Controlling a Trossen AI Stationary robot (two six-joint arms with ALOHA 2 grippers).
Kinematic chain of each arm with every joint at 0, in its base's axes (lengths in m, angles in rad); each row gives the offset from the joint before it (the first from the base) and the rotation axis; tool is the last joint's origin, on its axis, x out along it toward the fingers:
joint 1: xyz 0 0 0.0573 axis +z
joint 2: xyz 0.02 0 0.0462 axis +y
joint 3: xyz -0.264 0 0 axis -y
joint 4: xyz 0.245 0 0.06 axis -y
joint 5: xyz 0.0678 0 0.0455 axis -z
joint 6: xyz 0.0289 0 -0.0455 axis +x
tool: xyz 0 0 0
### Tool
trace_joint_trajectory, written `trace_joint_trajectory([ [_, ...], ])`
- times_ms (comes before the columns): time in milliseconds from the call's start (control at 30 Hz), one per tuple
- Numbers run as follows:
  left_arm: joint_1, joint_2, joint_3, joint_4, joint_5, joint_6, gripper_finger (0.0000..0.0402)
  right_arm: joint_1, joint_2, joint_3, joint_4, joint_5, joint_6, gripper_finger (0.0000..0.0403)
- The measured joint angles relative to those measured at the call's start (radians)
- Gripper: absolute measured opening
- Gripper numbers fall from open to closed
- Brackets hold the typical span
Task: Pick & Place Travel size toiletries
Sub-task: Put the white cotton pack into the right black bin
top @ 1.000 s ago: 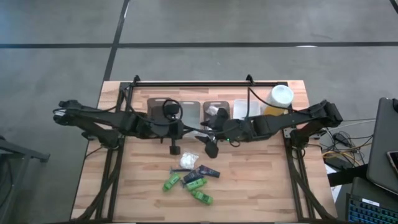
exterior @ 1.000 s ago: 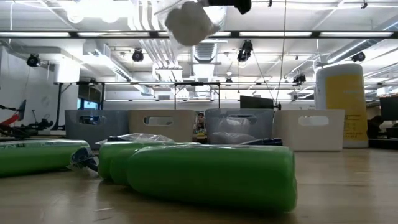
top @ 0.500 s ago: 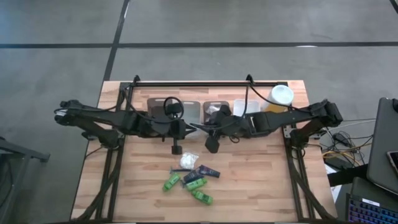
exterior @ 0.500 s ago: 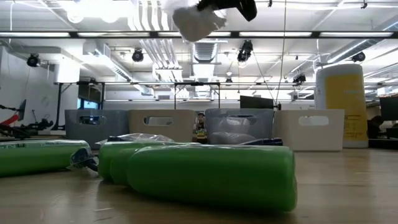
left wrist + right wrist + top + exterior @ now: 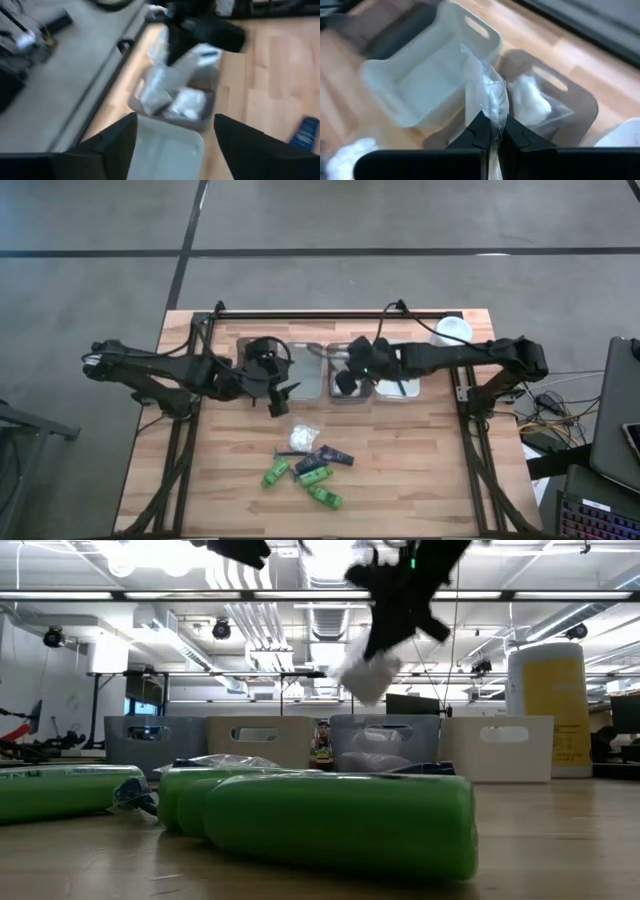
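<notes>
My right gripper (image 5: 492, 132) is shut on a white crinkly packet (image 5: 487, 92), held in the air over the grey tray (image 5: 330, 352) at the back of the table. In the low view the packet (image 5: 365, 675) hangs under the gripper. My left gripper (image 5: 278, 393) stands open with nothing between its fingers, left of that tray. The other travel size toiletries lie on the boards near the front: green bottles (image 5: 275, 473) (image 5: 325, 497), a dark tube (image 5: 335, 455) and a white packet (image 5: 303, 438). My right gripper pinches one end of the packet (image 5: 490, 114) between its two fingertips. The fingers slant downward, and the packet hangs below them at a tilt. It is clear of the trays and the table.
Four trays stand in a row at the back: a dark one (image 5: 155, 745), a tan one (image 5: 260, 740), the grey one (image 5: 385, 745) holding white packets (image 5: 527, 100), and a white one (image 5: 430, 75). A tall yellow cylinder (image 5: 548, 710) stands at the back right.
My right gripper has gone from mid-table toward the far edge, over the grey tray, taking the white packet with it. My left gripper has opened and drawn back toward the table's far left.
</notes>
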Motion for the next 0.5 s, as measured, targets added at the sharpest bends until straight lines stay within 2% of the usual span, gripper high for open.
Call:
trace_joint_trajectory([
  [167,-0.001,-0.011,-0.06,-0.058,0.19,-0.068,0.0281,-0.088,-0.01,-0.16,0.231,-0.122,0.021,0.0012],
  [267,-0.002,-0.011,-0.142,-0.023,0.34,-0.082,0.0279,-0.141,-0.01,-0.227,0.266,-0.191,0.049,0.0031],
  [367,-0.002,-0.011,-0.242,0.086,0.43,-0.09,0.0278,-0.181,-0.011,-0.276,0.266,-0.243,0.088,0.0071],
  [500,0.001,-0.01,-0.38,0.257,0.471,-0.111,0.0279,-0.205,-0.016,-0.295,0.258,-0.338,0.123,0.0146],
])
